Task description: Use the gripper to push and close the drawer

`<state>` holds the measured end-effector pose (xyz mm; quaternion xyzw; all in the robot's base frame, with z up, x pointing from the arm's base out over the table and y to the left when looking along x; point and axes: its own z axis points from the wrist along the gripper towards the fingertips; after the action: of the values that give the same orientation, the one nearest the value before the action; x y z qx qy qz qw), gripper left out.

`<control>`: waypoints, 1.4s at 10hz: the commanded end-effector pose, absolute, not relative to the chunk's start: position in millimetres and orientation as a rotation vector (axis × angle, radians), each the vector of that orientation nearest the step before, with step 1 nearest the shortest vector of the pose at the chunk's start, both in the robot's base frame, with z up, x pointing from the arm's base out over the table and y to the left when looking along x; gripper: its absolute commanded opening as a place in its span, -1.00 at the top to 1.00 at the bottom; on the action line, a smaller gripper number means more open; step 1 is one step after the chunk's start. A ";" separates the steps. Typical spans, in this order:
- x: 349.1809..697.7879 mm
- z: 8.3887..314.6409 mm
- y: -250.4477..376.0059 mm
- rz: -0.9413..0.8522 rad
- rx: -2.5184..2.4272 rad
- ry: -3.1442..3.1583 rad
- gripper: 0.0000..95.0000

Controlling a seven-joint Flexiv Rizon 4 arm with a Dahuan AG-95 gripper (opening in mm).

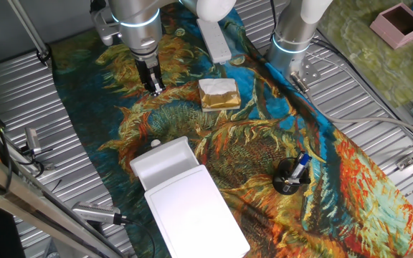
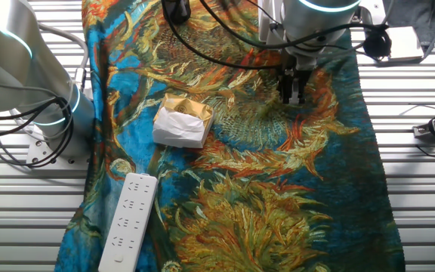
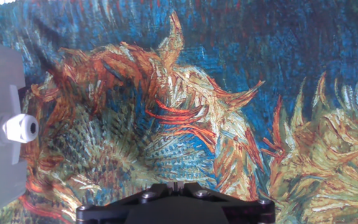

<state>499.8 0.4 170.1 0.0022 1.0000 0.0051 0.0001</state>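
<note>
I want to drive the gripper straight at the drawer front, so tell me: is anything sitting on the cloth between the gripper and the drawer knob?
Nothing visible. The gripper hangs over bare patterned cloth, and only cloth lies between it and the drawer with its knob. The gold-and-white block sits off to the side.

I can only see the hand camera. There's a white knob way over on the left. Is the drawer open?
Observer: Yes. The drawer sticks out of its white box, so it's open.
Operator: Is the claw touching it?
Observer: No. The gripper is apart from the drawer, over the sunflower cloth.
Operator: Is anything else close to the claw?
Observer: A gold-and-white block sits on the cloth beside the gripper, not touching it.
</note>
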 end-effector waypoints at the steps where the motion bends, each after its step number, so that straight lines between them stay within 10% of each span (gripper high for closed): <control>1: 499.7 169.9 0.0 0.020 -0.160 3.137 1.00; 14: 552.8 169.5 -56.7 0.022 -0.698 3.066 1.00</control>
<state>549.7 -54.8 169.3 -0.2173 0.9761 0.0059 -0.0011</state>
